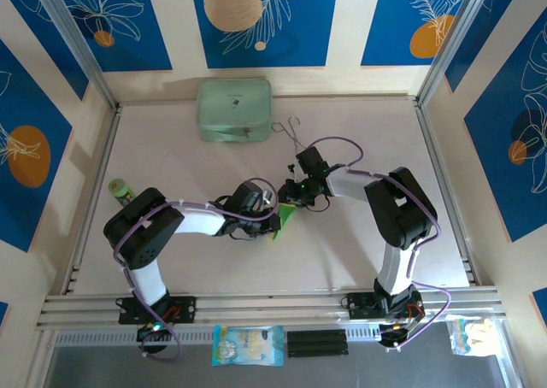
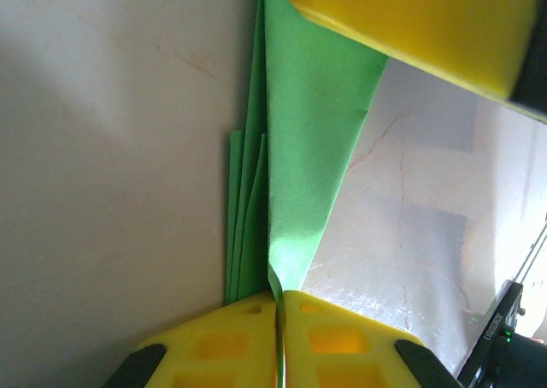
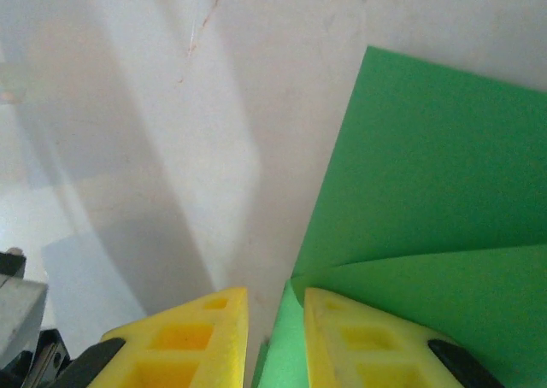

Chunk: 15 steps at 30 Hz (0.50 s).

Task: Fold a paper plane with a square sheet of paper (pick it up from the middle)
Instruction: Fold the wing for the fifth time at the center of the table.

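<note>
Between the two grippers, near the middle of the table [image 1: 171, 149], we see the paper [image 1: 287, 216], bright green and creased into several layers. The left gripper [image 1: 273, 225] has its yellow fingers [image 2: 342, 341] closed flat on one edge of the paper, with no gap between the pads. From that pinch the sheet runs straight ahead of the gripper, widening as it goes, and further folded layers fan out just to the left of the held one. At the far end of the sheet, ahead and to the right, a yellow finger [image 2: 410, 29] of the right gripper [image 1: 294, 205] lies across the paper. Seen from its own wrist, the right gripper's fingers [image 3: 359, 345] stand a little apart with a fold of paper between them. The fold rests against the right-hand finger, and a sliver of table shows beside the left-hand one. We cannot tell whether this gripper is pinching the fold or merely straddling it. Ahead and to the right of it the paper spreads as a broad panel crossed by one crease line, and ahead and to the left lies bare table. Well beyond both grippers a pale mint case [image 1: 234, 108] sits at the far edge. Wire tongs [image 1: 291, 133] lie just beside the case's right corner, between it and the right gripper.
</note>
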Available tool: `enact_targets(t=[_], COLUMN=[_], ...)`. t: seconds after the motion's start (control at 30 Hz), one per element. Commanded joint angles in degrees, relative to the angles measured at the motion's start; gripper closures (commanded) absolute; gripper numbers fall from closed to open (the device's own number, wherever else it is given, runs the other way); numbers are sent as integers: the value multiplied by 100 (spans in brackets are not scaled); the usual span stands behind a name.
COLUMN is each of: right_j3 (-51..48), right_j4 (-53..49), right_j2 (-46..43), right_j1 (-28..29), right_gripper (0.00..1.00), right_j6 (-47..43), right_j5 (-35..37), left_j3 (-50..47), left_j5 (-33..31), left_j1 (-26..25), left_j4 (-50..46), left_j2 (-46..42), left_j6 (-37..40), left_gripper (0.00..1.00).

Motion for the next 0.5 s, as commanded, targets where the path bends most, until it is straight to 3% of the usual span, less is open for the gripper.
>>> enact_targets(t=[0.0, 0.17, 0.47], right_j3=[177, 309, 474], right_j4=[-384, -660, -1040], right_j2=[190, 371, 570], right_j1=[55, 75, 109], right_gripper=[76, 77, 78], right_j6=[70, 152, 284], right_j5=[217, 484, 847], left_j3=[-142, -158, -184], left_j5=[-17, -35, -227], left_j1=[81, 76, 68], left_j4=[-50, -83, -359], left_j2=[8, -97, -541], left_j6=[6, -3, 118], left_gripper=[89, 88, 75])
